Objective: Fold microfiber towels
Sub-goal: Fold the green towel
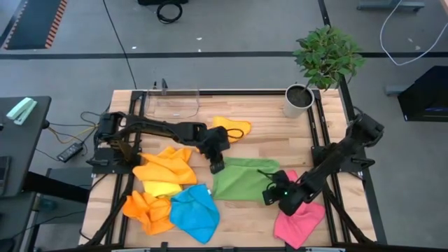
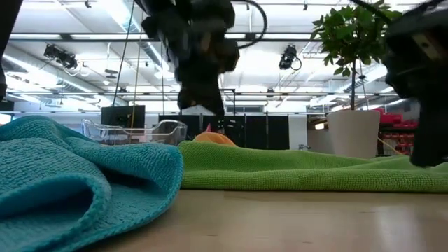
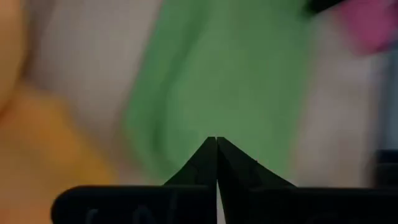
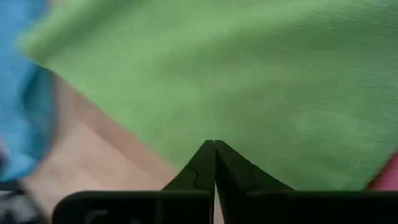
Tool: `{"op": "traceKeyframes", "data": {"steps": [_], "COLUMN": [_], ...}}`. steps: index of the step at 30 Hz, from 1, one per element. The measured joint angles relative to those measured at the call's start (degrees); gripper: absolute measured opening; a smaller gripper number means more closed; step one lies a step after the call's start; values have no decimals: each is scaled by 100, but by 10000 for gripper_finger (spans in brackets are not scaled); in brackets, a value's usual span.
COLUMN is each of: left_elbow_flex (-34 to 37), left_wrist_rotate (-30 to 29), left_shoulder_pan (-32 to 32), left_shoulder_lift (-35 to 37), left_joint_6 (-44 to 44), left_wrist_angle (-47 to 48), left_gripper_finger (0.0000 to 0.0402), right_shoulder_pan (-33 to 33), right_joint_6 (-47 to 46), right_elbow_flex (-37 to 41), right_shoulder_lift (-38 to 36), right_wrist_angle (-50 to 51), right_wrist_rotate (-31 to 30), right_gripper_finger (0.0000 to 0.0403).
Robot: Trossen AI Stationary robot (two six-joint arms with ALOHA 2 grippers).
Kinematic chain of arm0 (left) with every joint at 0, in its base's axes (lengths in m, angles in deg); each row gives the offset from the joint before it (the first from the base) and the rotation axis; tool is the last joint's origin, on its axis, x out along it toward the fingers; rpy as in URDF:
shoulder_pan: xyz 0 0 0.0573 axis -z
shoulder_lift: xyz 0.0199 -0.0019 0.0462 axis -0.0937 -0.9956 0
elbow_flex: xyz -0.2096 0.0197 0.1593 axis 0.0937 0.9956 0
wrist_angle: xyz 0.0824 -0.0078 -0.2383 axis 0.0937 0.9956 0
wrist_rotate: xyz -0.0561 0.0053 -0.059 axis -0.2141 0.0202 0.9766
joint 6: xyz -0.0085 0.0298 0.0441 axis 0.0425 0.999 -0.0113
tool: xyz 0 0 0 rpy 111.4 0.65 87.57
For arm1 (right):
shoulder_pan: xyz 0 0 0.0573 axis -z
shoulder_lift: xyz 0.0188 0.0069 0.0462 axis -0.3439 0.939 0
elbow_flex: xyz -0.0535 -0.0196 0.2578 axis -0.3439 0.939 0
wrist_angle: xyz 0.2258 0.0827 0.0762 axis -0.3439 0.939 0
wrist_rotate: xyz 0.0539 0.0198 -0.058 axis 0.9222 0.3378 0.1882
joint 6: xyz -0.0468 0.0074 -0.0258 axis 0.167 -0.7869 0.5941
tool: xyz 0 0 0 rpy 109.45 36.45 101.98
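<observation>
So the green towel [image 1: 241, 179] is lying spread out in the middle of the table [image 1: 266, 133], and I've got a gripper at each side of it. My left gripper [image 1: 217, 166] sits at its far left corner, fingers pinched together with nothing between them. My right gripper [image 1: 269, 196] is at the near right edge, also squeezed shut and empty. The pink towel [image 1: 299, 220] lies just right of that one. On the left there's a heap: orange towels [image 1: 166, 166], a yellow one [image 1: 161, 189] and a blue one [image 1: 195, 212] nearest the front. A potted plant [image 1: 322, 59] stands at the far right corner.
</observation>
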Motion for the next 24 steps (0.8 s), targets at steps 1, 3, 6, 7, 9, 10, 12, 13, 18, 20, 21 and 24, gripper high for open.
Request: {"op": "traceKeyframes", "data": {"steps": [1, 3, 6, 7, 9, 10, 12, 13, 18, 20, 21, 24], "left_elbow_flex": [-1, -2, -22, -22, -21, -10, -65, -66, -405, -710, -841, -1275], "left_wrist_rotate": [-381, -1085, -1403, -1386, -1211, -1036, -871, -890, -862, -858, -945, -1553], "left_shoulder_pan": [-7, -44, -109, -136, -234, -304, -447, -476, -435, -415, -429, -478], "left_shoulder_lift": [-20, 10, -11, -93, -334, -446, -676, -704, -551, -530, -532, -547], "left_joint_6": [31, 166, 480, 572, 643, 690, 754, 777, 1046, 1156, 1195, 1503], "left_wrist_angle": [80, 210, 175, 178, 194, 321, 286, 214, -34, 3, -14, 86], "left_gripper_finger": [6, 6, 22, 28, 34, 32, 18, 10, 20, 31, 36, 58], "right_shoulder_pan": [-8, 19, -12, -29, -64, -67, -106, -121, -177, -222, -208, -198], "right_joint_6": [5, 14, 78, 74, 77, 59, 80, 88, 95, 96, 95, 116], "right_elbow_flex": [6, 0, 5, 0, 6, 3, 0, -9, -60, -60, -59, -54], "right_shoulder_lift": [49, 149, 153, 136, 82, 80, 12, -8, -92, -163, -174, -228], "right_wrist_angle": [34, -49, -53, -19, 55, -16, 65, 29, 63, 216, 204, 377], "right_wrist_rotate": [94, 369, 476, 490, 487, 479, 434, 397, 305, 254, 222, 186], "right_gripper_finger": [10, 9, 7, 7, 7, 7, 6, 6, 6, 6, 5, 5]}}
